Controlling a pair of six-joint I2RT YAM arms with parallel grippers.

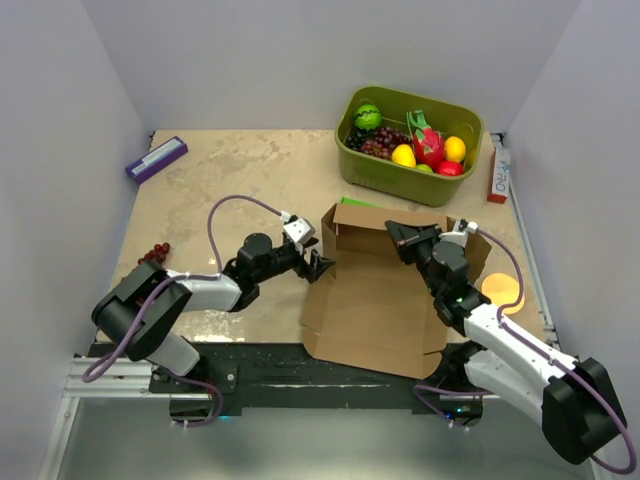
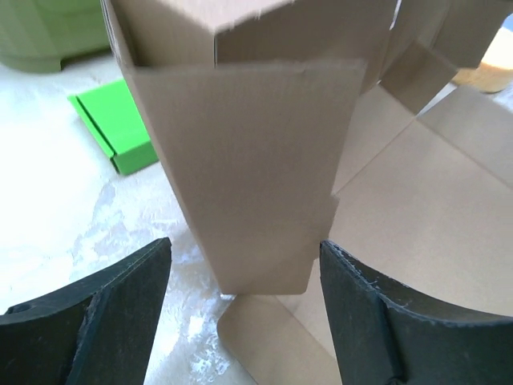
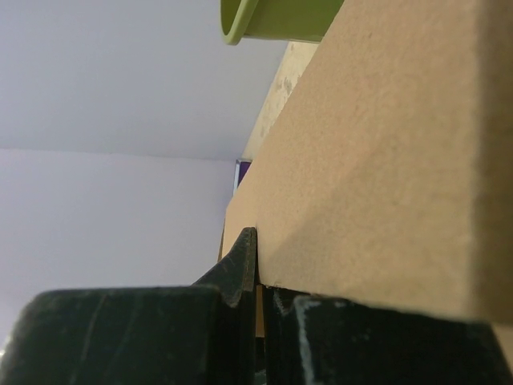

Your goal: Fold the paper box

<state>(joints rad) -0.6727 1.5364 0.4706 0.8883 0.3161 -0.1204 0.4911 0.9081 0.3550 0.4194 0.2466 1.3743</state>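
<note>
The brown paper box (image 1: pixel 375 300) lies in the middle of the table, its base flat and its back wall and side flaps raised. My left gripper (image 1: pixel 320 266) is open at the box's left side. In the left wrist view an upright side flap (image 2: pixel 248 160) stands between the open fingers (image 2: pixel 120 313), touching neither. My right gripper (image 1: pixel 403 240) is shut on the top edge of the raised back wall. In the right wrist view the fingers (image 3: pixel 240 269) pinch the cardboard panel (image 3: pixel 377 176).
An olive-green bin (image 1: pixel 470 125) of fruit stands behind the box. A flat green box (image 2: pixel 116 128) lies between them. A purple box (image 1: pixel 155 158) is at the back left, dark grapes (image 1: pixel 155 252) at the left, an orange disc (image 1: pixel 502 291) and a red-white box (image 1: pixel 498 172) at the right.
</note>
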